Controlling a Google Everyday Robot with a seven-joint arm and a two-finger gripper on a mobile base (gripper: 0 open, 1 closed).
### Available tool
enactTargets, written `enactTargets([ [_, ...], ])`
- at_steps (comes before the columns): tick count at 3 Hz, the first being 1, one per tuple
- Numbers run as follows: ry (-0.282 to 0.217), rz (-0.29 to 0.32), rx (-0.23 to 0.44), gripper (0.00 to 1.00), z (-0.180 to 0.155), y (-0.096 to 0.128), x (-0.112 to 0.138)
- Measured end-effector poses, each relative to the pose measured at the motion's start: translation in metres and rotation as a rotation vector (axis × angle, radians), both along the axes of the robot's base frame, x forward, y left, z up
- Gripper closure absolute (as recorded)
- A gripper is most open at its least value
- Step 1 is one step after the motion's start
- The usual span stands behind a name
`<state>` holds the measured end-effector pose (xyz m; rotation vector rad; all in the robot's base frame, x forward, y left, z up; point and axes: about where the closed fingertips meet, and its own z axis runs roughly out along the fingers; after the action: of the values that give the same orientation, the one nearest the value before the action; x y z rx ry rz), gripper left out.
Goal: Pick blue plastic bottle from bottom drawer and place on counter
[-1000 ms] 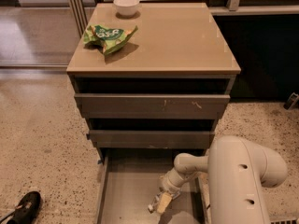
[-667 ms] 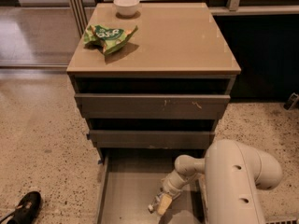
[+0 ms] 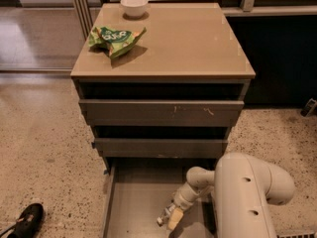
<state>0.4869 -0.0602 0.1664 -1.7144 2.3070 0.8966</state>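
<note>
Dim warm light; sheen on counter (image 3: 198,38); claw (image 3: 168,219) in shadowed bottom drawer (image 3: 133,202).

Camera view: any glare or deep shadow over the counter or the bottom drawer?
Camera view: mild sheen on the counter, no washout; the green snack bag casts a short shadow; recesses above the upper drawers are black; the bottom drawer floor is dim but readable, with the end effector low inside it.

You've got the counter (image 3: 198,43), the glossy tan cabinet top. A green snack bag (image 3: 116,38) lies at the counter's rear-left, w/ a white bowl (image 3: 134,5) just behind it at the back edge. Below the counter's front, the bottom drawer (image 3: 129,202) stands open and the gripper (image 3: 169,220) is low inside it. A black shoe (image 3: 27,221) lies on the speckled floor (image 3: 44,148), front-left of the counter.
</note>
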Motion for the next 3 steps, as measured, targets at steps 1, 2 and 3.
enactTargets([
  [1, -0.018, -0.018, -0.009, 0.0, -0.001, 0.001, 0.0],
  [2, -0.073, -0.086, -0.051, 0.0, 0.001, -0.004, 0.008],
  [3, -0.121, -0.129, -0.057, 0.0, -0.004, -0.001, 0.017],
])
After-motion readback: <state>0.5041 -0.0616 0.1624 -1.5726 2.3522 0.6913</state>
